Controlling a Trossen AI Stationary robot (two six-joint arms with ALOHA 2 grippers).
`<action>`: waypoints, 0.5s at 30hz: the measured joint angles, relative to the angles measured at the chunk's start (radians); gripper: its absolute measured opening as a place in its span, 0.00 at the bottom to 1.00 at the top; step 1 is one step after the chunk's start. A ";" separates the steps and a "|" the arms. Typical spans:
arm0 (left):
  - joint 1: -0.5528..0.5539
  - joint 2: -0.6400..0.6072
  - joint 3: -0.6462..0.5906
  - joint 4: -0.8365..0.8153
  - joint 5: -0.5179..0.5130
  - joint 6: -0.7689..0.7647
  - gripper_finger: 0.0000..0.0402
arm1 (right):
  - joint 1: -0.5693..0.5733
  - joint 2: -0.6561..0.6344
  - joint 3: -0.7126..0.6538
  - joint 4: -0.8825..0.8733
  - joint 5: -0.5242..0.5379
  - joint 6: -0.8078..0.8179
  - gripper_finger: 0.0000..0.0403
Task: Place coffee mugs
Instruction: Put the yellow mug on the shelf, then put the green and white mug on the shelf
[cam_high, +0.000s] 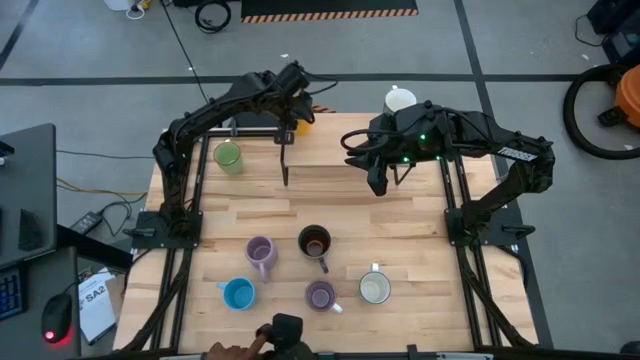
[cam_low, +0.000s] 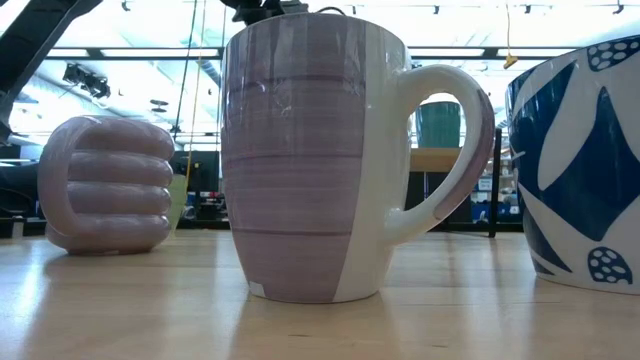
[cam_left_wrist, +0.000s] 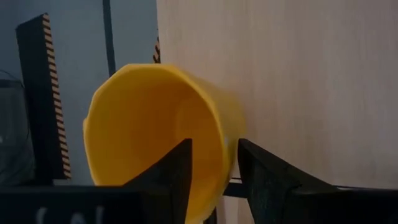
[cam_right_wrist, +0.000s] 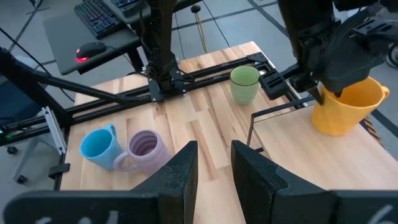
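Observation:
An orange mug (cam_high: 303, 123) (cam_right_wrist: 345, 109) stands on its base on a raised wooden shelf at the far middle of the table. My left gripper (cam_left_wrist: 214, 152) (cam_right_wrist: 323, 93) is open at its rim, one finger inside the mug (cam_left_wrist: 143, 124) and one outside. A green mug (cam_high: 228, 157) stands to the left of it and a white mug (cam_high: 400, 100) at the far right. My right gripper (cam_high: 381, 181) (cam_right_wrist: 214, 149) hangs open above the table's middle right, with nothing between its fingers. Near the front edge stand two lilac mugs (cam_high: 261, 255) (cam_high: 321, 295), a dark mug (cam_high: 315, 242), a blue mug (cam_high: 238, 293) and a white mug (cam_high: 374, 288). My left gripper straddles the orange mug's wall at the rim (cam_left_wrist: 224, 158), slanting down from above, one finger (cam_left_wrist: 177, 180) inside the mug and one (cam_left_wrist: 264, 180) outside. Whether either finger touches the wall I cannot tell. The mug stands upright on the shelf.
A thin black wire frame (cam_high: 284, 160) (cam_right_wrist: 261, 121) stands on the table just in front of the orange mug. Bare wood lies between the far mugs and the near group. Black arm rails (cam_high: 180, 240) run along both table sides. The low view is filled by the near lilac mug (cam_low: 300, 160).

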 joint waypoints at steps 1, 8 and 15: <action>-0.004 0.000 0.000 0.000 -0.001 0.000 0.33 | 0.000 0.000 0.000 0.000 -0.001 -0.009 0.25; -0.022 -0.001 0.000 0.005 -0.072 -0.003 0.33 | 0.000 0.000 0.000 0.000 -0.026 -0.033 0.25; -0.048 -0.024 0.001 0.031 -0.108 -0.053 0.33 | 0.000 0.000 0.000 0.000 -0.070 -0.022 0.25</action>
